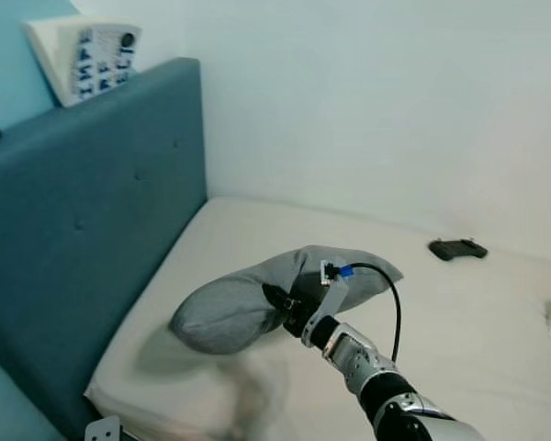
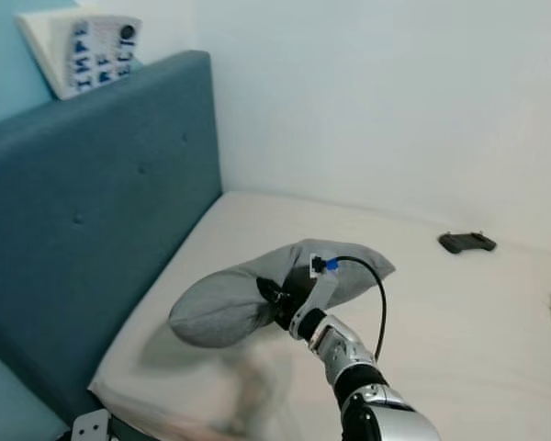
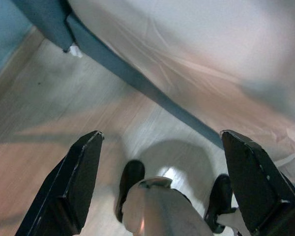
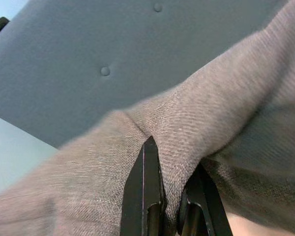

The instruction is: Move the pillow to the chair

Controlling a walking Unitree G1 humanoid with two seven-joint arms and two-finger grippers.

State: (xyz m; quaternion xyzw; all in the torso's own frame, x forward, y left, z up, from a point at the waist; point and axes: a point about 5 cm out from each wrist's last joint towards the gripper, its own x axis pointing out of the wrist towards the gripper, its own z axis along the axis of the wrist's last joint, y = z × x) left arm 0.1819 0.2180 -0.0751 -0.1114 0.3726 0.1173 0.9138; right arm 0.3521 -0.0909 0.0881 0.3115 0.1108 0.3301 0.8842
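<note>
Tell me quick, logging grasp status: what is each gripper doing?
Left gripper: open, holding nothing.
Right gripper: shut on the soft grey fabric pillow.

Bare mattress [image 1: 285, 248] with black controller [image 1: 457, 248]

You have a soft grey woven-fabric pillow [image 1: 257, 299] lifted just above the cream mattress [image 1: 477, 312] of the bed, near its front left corner and close beside the teal padded headboard [image 1: 83, 230]. It hangs lengthwise and sagging, its rounder bulging end toward the headboard and its flatter corner pointing away. The right pincer [image 4: 169, 206] pinches a fold of cloth at its middle, the two black fingers closed tight on the fabric, which bunches and creases around them. A soft shadow lies on the mattress beneath it
</note>
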